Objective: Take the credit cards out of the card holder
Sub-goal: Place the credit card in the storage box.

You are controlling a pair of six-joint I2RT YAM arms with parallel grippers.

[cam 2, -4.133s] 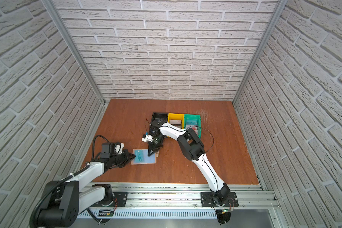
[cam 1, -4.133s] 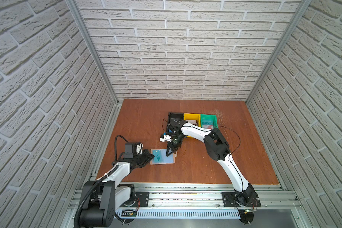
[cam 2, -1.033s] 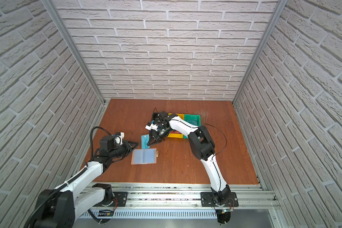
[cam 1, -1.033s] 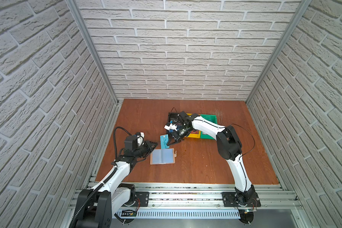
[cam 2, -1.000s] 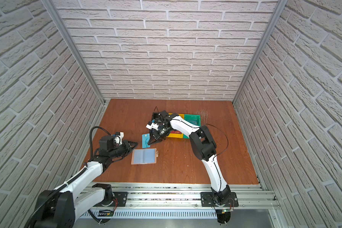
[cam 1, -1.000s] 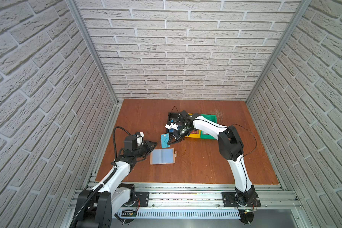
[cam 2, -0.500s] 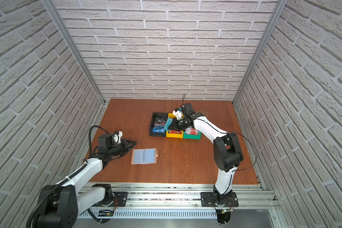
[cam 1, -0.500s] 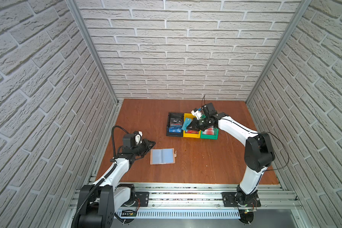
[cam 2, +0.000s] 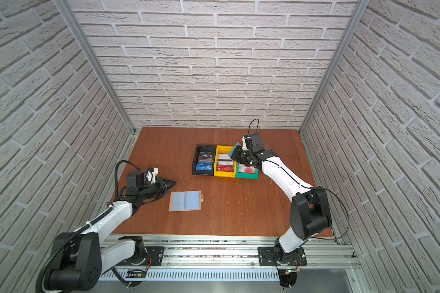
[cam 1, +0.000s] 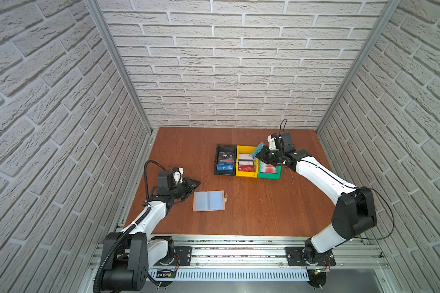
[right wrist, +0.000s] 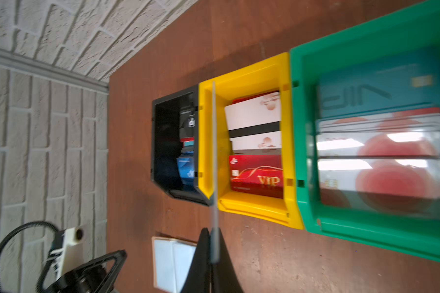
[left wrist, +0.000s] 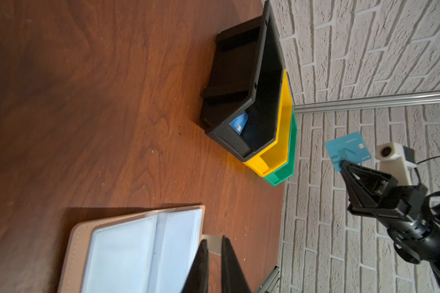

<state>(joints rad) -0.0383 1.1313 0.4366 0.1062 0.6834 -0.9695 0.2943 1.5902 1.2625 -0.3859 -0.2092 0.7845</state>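
Hovering over brick-walled wooden tabletop (left wrist: 87, 101), right hand (left wrist: 342, 164) pinches teal card (left wrist: 348, 149), left hand (left wrist: 214, 244) slightly parted.

In my right wrist view the green bin (right wrist: 299, 126) runs off the frame and its cards (right wrist: 381, 147) are blurred. The held teal card (right wrist: 214, 152) shows only edge-on there. In my left wrist view the card holder (left wrist: 127, 248) is cropped, and the black bin (left wrist: 229, 76) hides most of its contents.
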